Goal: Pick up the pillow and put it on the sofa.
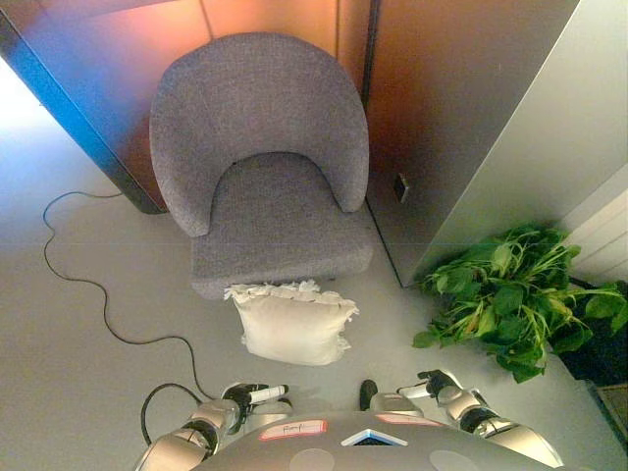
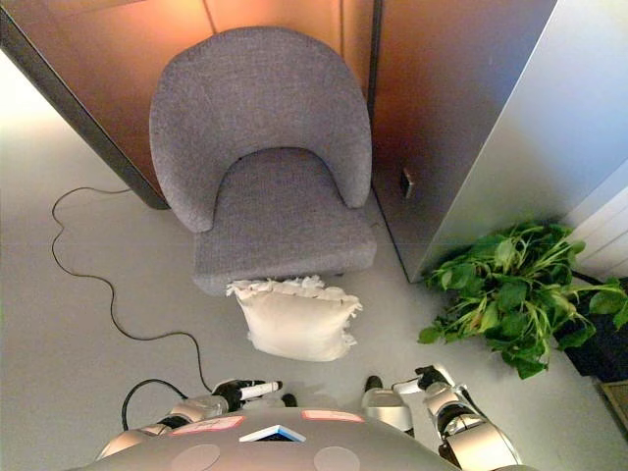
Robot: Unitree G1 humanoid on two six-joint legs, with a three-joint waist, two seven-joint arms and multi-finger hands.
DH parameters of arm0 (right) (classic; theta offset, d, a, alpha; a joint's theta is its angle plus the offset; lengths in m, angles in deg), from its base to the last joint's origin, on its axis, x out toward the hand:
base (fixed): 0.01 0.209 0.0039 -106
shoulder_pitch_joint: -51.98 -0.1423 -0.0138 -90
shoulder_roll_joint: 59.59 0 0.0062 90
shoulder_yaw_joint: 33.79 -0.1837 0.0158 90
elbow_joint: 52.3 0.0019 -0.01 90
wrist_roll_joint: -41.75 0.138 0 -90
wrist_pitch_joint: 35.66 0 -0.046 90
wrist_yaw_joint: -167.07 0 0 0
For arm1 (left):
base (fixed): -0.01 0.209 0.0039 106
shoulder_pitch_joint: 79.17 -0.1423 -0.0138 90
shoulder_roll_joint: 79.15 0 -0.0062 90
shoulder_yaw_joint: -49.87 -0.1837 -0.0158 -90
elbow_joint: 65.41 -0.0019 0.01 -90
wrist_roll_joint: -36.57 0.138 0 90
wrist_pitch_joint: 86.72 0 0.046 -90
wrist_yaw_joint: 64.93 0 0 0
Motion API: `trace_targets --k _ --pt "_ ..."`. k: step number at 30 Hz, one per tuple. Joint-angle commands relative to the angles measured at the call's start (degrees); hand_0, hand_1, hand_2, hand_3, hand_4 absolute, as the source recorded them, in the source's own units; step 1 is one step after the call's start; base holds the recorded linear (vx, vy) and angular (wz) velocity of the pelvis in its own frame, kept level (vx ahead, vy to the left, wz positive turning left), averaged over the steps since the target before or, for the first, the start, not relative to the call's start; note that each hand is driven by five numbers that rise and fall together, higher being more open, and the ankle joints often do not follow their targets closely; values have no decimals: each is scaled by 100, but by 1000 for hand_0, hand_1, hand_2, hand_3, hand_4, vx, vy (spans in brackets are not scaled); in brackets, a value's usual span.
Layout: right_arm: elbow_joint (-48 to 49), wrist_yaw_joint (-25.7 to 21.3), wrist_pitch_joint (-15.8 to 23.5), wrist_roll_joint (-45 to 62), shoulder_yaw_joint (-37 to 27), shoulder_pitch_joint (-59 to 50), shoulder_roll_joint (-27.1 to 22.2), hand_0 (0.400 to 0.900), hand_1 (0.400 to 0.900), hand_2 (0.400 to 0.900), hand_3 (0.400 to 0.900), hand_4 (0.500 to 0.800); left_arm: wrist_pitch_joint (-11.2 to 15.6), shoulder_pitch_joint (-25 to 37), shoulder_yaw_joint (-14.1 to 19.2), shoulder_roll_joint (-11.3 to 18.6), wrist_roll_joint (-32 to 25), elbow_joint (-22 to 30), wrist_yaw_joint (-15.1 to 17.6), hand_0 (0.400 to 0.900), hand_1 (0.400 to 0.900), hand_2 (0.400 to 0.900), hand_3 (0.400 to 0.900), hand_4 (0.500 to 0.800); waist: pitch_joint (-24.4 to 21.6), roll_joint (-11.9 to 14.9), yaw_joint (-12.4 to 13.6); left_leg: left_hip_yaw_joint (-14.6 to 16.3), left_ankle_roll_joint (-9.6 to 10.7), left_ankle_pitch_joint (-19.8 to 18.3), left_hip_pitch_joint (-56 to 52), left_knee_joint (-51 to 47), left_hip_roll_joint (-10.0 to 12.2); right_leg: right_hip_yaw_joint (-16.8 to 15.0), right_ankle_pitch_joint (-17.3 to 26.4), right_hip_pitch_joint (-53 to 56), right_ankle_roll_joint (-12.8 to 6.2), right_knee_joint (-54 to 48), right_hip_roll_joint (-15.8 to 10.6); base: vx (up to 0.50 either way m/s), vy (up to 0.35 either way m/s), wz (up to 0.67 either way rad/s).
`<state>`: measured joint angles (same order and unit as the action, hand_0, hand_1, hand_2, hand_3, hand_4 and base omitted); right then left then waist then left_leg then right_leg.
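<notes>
A cream pillow with a frilled edge stands on the floor, leaning against the front of the grey fabric armchair, whose seat is bare. My left hand hangs low at the bottom of the view, below and left of the pillow, with its fingers straight and holding nothing. Lower right, my right hand is also empty with relaxed fingers. Both hands are well short of the pillow.
A leafy green plant stands on the floor to the right of the pillow. A grey wall panel juts out beside the chair's right side, and wooden panels rise behind the chair. Grey floor surrounds the pillow.
</notes>
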<state>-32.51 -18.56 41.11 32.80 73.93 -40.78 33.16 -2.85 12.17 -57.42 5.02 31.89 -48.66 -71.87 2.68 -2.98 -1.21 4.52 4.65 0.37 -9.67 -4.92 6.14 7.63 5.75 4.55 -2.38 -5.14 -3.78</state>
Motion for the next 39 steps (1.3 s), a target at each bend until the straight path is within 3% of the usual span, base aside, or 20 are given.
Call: trace_targets --k 1,13,21,26,32,39 --pt "-452 42 -225 -92 319 -304 101 900 900 900 900 800 -40 413 -45 147 -51 -133 -82 900 900 900 900 800 281 375 15 65 -291 -446 46 -8 -379 -114 -605 364 -455 53 -196 0 0 0" --pt "-368 71 -108 -102 314 -273 63 900 900 900 900 800 -3 417 -5 154 -149 -137 -63 900 900 900 900 800 347 394 -3 87 -303 -431 58 -8 -374 -139 -605 338 -443 79 -187 0 0 0" --pt "-314 -450 138 -757 341 -260 -26 900 900 900 900 800 53 348 37 187 -131 -147 9 900 900 900 900 800 391 408 50 29 -310 -432 56 -4 -395 -88 -631 353 -446 121 -194 48 -17 4" --pt "-94 -646 151 -858 486 -550 -236 900 900 900 900 800 156 342 10 305 -302 -47 81 900 900 900 900 800 562 434 213 -45 -318 -403 228 93 -409 -9 -643 227 -439 234 -243 36 -56 13" --pt "144 -889 266 -304 602 -1268 -572 900 900 900 900 800 343 549 -34 529 -1091 220 126 900 900 900 900 800 1031 394 496 -334 -376 -276 999 422 -490 69 -673 -434 -356 627 -303 -90 -76 30" --pt "137 -851 164 321 655 -2804 -1163 900 900 900 900 800 551 906 2 783 -2132 414 -227 900 900 900 900 800 1860 114 779 -716 -368 -168 2376 1399 -734 336 -818 -1582 -143 1536 -408 -179 -28 28"
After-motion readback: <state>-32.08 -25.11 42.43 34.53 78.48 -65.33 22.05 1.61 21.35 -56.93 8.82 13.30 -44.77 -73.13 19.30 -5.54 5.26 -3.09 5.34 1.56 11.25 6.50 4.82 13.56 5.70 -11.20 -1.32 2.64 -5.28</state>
